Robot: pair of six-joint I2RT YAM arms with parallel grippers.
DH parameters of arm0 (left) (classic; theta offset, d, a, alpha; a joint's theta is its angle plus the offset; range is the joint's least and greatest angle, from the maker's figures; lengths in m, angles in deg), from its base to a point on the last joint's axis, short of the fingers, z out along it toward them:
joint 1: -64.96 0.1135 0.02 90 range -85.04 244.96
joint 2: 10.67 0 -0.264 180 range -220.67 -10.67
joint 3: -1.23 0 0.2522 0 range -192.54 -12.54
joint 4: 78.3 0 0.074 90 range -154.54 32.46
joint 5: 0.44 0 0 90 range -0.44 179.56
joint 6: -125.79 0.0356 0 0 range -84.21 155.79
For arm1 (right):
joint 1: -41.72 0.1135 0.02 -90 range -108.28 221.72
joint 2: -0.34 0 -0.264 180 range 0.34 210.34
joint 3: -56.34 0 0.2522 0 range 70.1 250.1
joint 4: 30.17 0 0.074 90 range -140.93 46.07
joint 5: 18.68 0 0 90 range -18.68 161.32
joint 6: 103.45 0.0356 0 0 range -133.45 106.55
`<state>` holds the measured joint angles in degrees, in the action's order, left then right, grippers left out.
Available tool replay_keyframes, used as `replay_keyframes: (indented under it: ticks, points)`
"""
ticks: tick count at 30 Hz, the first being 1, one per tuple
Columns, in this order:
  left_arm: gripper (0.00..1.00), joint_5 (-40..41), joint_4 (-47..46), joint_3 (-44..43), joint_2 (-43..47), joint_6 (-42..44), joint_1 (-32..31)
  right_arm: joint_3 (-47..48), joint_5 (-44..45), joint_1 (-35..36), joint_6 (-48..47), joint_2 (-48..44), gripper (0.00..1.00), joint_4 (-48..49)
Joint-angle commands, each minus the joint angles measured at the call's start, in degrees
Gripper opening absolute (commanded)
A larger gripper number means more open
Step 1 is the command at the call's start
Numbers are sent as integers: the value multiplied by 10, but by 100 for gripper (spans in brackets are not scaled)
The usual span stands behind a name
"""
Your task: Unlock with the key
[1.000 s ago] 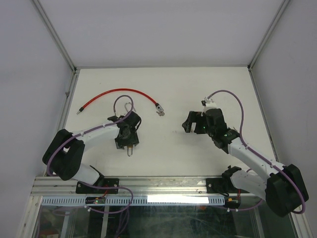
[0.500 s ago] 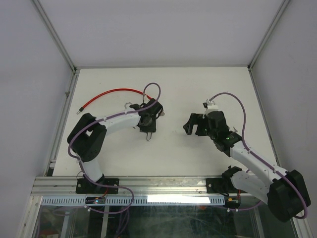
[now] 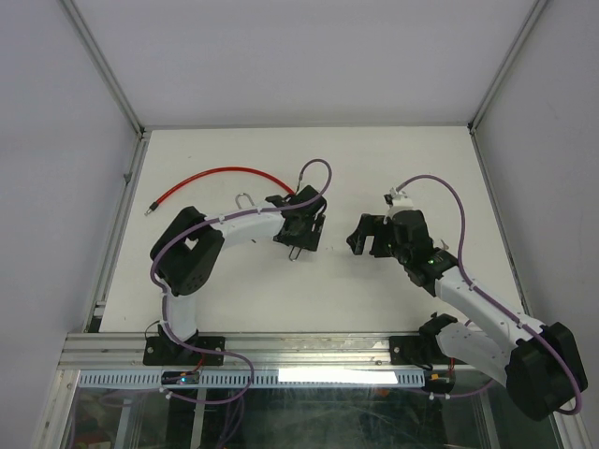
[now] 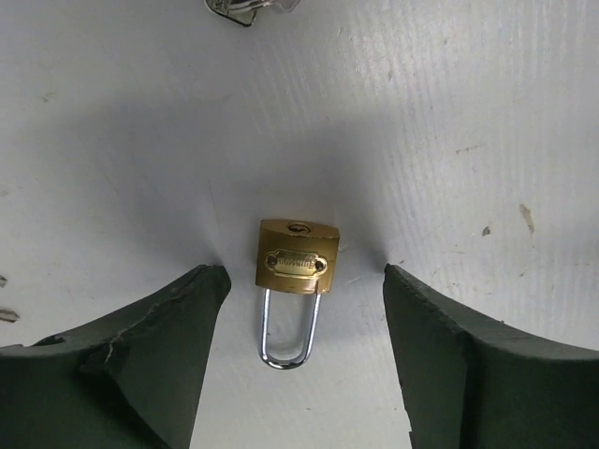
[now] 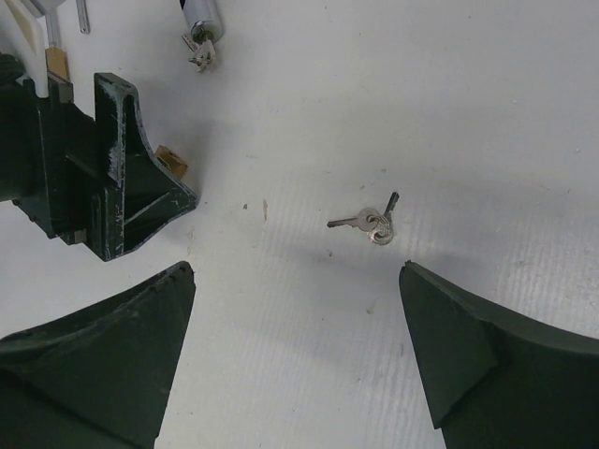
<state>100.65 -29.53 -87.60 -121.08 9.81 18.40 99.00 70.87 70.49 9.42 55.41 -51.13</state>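
Items present: two brass padlocks (image 4: 298, 257), two keys (image 5: 372, 222) on one ring, one red cable (image 3: 225, 174). One padlock lies flat, with the keys to its right and the cable beyond it to the left. The left arm is folded at the elbow with its wrist over the padlock; the left gripper (image 4: 301, 281) is open, one finger on either side of the padlock, touching nothing. The right arm reaches in from the padlock's right, and the right gripper (image 5: 296, 271) is spread wide above the keys, holding nothing.
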Motion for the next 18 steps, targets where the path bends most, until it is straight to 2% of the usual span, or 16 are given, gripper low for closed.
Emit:
replay_keyframes:
  ticks: [1, 7, 12, 18]
  points:
    - [75, 18, 11, -14, 12, 6, -9, 6, -1, -3, 5, -1, 94, 18]
    - [77, 33, 30, 40, 59, -21, -13, 12, 5, -3, 3, -2, 94, 11]
    - [76, 79, 41, 68, 90, -38, -8, 30, 13, -3, -2, 16, 94, -11]
    - [75, 100, 16, 99, 126, -73, 47, 67, 32, -7, -8, 48, 94, -52]
